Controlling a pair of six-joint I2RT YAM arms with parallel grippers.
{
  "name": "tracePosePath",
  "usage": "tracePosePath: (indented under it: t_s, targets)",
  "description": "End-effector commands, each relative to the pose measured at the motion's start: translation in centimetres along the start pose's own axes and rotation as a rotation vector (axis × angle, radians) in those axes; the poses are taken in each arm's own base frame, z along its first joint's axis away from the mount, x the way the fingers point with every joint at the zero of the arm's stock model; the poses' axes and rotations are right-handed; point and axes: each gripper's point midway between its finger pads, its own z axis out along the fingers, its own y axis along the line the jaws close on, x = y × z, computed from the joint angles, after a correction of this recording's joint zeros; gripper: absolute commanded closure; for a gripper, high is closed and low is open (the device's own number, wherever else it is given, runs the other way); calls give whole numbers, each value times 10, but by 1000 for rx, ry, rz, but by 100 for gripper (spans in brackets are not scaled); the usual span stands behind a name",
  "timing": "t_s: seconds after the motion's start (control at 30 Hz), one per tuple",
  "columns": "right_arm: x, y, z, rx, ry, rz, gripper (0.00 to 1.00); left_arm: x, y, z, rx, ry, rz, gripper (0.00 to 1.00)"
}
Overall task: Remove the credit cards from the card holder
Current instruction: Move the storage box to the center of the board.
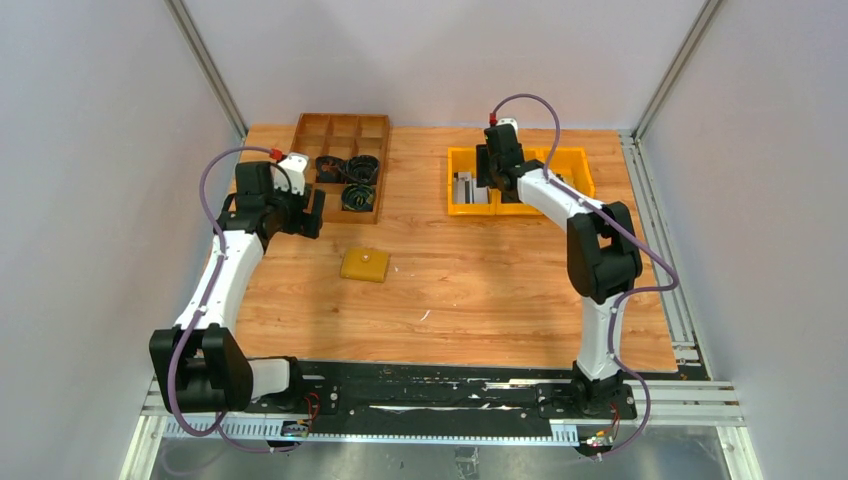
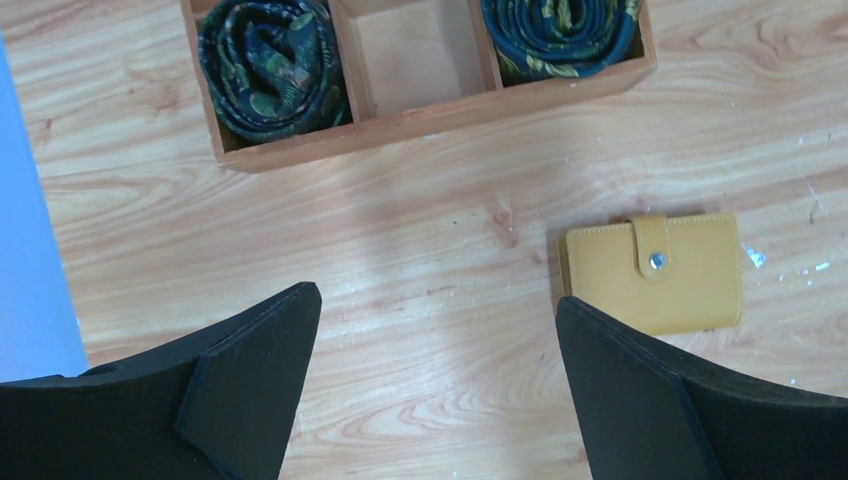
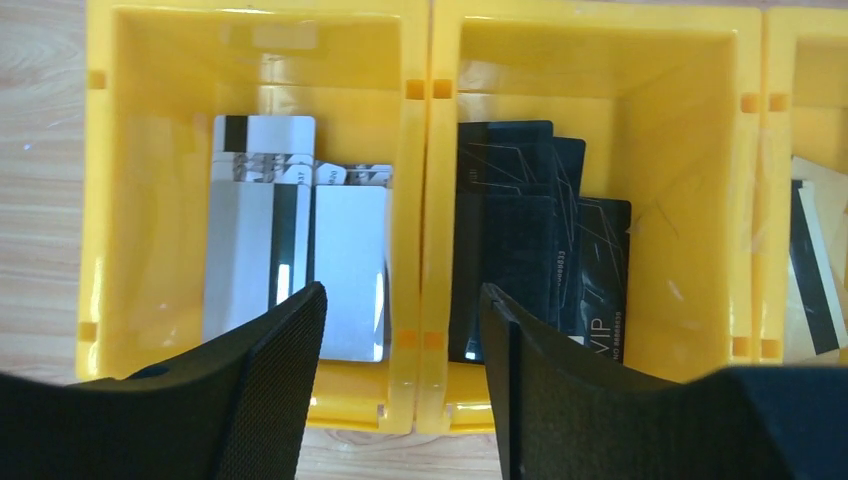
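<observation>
- The mustard-yellow, squarish, stitched card holder [image 2: 655,272] is snapped shut and lies flat on the grained wooden bench [image 2: 420,230], lower right of the left-wrist view; its contents are hidden.
- The left pincer [image 2: 437,310] is spread and empty, cropped at the bottom edge.
- The right pincer [image 3: 400,300] is spread over glossy yellow plastic bins [image 3: 425,90]; the rightmost is cut off.

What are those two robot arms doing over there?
Nothing is being held right now. The small card holder lies closed on the table. The left end effector hovers open near it, beside the wooden tray. The right end effector hangs open above the yellow bins, which hold silver cards and black cards.
</observation>
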Motion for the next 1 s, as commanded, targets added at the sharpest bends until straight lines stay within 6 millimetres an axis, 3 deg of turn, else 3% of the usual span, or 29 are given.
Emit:
tracePosePath:
  t_s: [0.0,0.2,0.5,0.7,0.97]
  targets:
    - [-10,-11,1,72,-19,1,41,4,-7,-13,45,21,43,0]
    - [2,-11,12,80,0,-12,49,3,-9,-16,60,27,55,0]
    - [28,1,12,59,40,-24,73,-4,-10,-25,73,28,81,0]
    - [50,18,-9,74,61,-1,84,-8,-13,-31,90,26,95,0]
    - [87,61,-46,47,77,-39,93,-6,-17,-43,105,16,139,0]
